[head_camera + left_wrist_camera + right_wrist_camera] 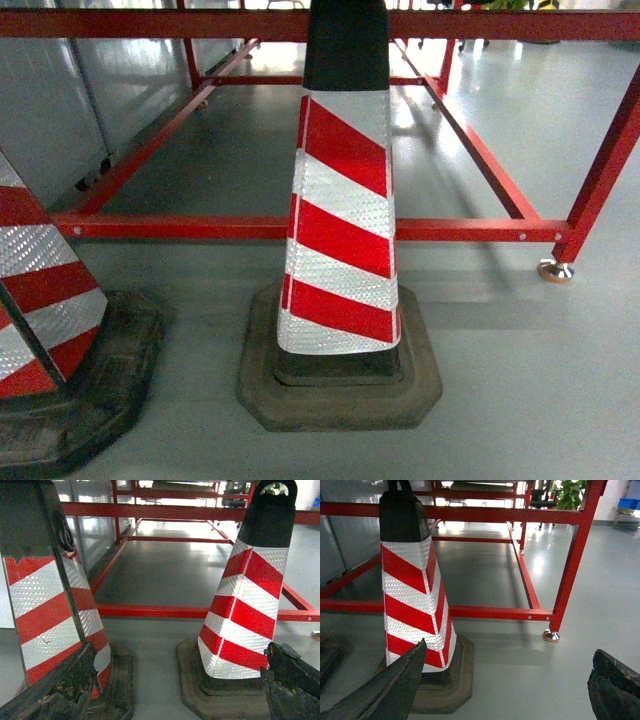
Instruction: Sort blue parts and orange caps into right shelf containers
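A red-and-white striped traffic cone [340, 230] stands at the centre of the head view on a grey floor [520, 380], with a second cone [50, 330] at lower left and a red metal frame [300, 228] behind. Both wrist views show dark fingers spread wide with nothing between: left gripper [175, 690], right gripper [505, 690]. No blue parts, orange caps, shelf or containers can be made out; only a small blue shape [628, 504] sits far off at the upper right.

Grey floor [560, 400] — two cones [342, 230], red frame [480, 229]
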